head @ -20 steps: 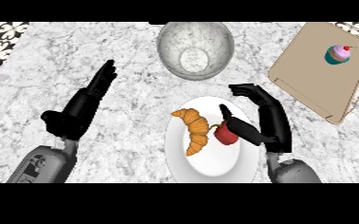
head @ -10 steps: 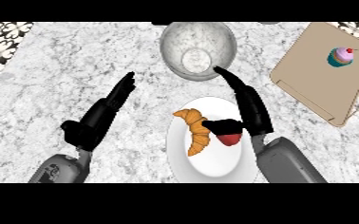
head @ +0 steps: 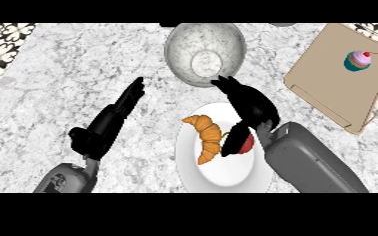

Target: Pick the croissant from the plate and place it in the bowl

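Observation:
An orange croissant (head: 206, 138) lies on the left half of a white plate (head: 221, 172) near the counter's front. A red fruit (head: 246, 144) sits beside it on the plate, partly hidden by my right hand (head: 249, 104). That hand hovers over the plate's far right edge, fingers pointing toward the bowl, with nothing in it. The grey speckled bowl (head: 204, 51) stands just beyond the plate and holds nothing. My left hand (head: 111, 121) is open to the left of the plate, fingers straight, apart from the croissant.
A tan cutting board (head: 325, 80) lies at the right, with a pink-topped cupcake (head: 358, 60) on it. A patterned strip (head: 13, 40) runs along the counter's far left edge.
My right hand is still over the red fruit, its wrist moved further in and its fingers now bent downward. My left hand has shifted right, closer to the plate.

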